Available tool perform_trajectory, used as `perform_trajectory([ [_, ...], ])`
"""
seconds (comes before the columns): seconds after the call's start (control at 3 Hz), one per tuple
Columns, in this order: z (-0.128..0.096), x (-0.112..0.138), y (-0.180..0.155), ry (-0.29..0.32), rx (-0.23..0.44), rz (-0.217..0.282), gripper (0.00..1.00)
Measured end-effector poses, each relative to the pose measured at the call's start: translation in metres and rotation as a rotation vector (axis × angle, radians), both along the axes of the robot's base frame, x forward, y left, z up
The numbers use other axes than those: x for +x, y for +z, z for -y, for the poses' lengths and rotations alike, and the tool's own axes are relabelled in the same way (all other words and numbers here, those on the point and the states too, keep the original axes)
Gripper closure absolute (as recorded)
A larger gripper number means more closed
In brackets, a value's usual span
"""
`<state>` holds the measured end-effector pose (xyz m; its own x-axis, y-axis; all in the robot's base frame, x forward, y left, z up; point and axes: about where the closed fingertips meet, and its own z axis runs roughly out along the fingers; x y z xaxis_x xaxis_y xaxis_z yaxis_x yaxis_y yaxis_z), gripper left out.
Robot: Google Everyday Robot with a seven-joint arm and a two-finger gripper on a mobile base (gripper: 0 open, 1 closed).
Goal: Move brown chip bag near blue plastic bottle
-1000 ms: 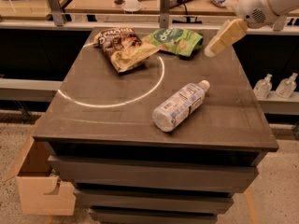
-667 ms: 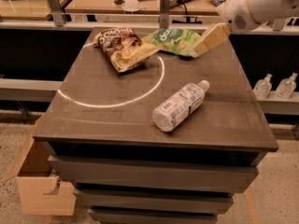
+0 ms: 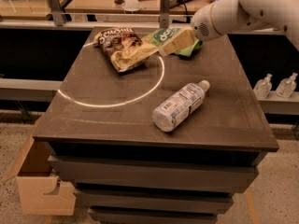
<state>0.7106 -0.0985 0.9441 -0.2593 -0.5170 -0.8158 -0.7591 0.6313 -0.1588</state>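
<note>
Camera view: just one angle, looking down on a dark table from its near side. Clock spots below are on the tabletop, with 12 at the far edge.
Brown chip bag: lying flat and crinkled up around 11 o'clock. Its pale yellow end points toward 4 o'clock, and it's well apart from the bottle.
Blue plastic bottle: on its side at about 4 o'clock from the table's middle, white cap aimed at 2 o'clock.
Gripper: up at 1 o'clock, reaching in over the green snack bag, tip just beside the chip bag's yellow end. It's open, but honestly can't tell whether it touches the bag.
Arm: white, coming in from the upper right.
Green snack bag: at the far edge, 12 to 1 o'clock, partly hidden by the gripper.
White ring: thin bright arc on the tabletop, curving from 9 o'clock through the middle.
Off the table: cardboard box on the floor at lower left — two small pump bottles on a ledge at right.
</note>
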Motion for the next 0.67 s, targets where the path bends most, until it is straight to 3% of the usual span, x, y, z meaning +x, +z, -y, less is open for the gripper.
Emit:
perform_trajectory([
  [0.33, -0.048, 0.013, -0.014, 0.088, 0.055, -0.035, 0.0],
  [0.67, -0.073, 0.018, -0.025, 0.138, 0.077, -0.064, 0.0],
])
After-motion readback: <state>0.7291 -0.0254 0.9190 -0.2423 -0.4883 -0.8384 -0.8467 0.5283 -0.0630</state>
